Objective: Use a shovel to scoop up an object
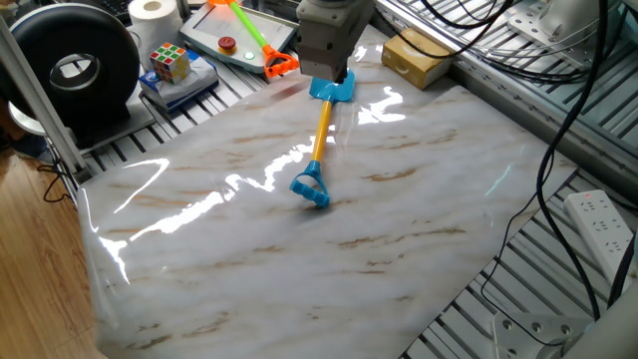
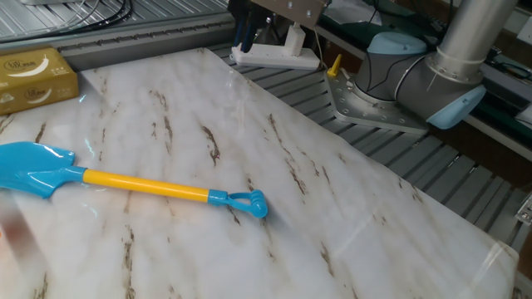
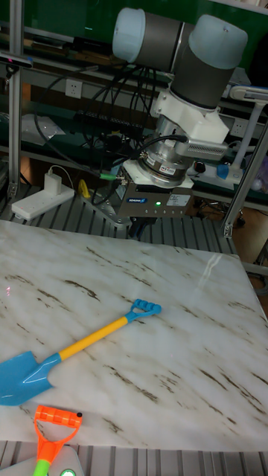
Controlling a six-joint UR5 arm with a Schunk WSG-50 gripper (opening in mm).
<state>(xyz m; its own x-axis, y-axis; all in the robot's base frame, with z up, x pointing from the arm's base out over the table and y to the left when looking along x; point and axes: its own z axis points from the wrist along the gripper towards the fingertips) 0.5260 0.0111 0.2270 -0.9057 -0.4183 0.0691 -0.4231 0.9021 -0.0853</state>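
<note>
Hand (image 1: 329,72) hanging high above the desk (image 1: 399,229), empty, touching nothing. Fingers pointing down, dark and partly cut off at the frame edge in the other fixed view; can't tell whether spread or pressed together. From one fixed view, sits right in front of the blade end of the shovel (image 1: 319,140), hiding part of it. From the tall fixed view, looks set well back toward the arm's side of the desk. So: raised well clear, exact spot over the marble hard to call.

Progress check: barely started, by the look of it. No grip on the shovel, no scoop made. Left to do, as a judgement: drop down, take the shaft, slide the blade under the block (image 1: 419,58), lift.

Shovel lying flat on the marble, well below the hand and apart from it. Light-blue blade toward the block's end of the desk, yellow shaft running across the middle, blue loop end toward the open centre. Nicely exposed along the shaft, free of clutter on both sides.

Block resting at the desk's edge, near the blade but not touching it, pale crescent mark facing up. Untouched, well apart from the hand.

Off to the side, green tool (image 1: 267,48) with its orange head, and a cube (image 1: 169,62) beyond the marble. Neither in play.
</note>
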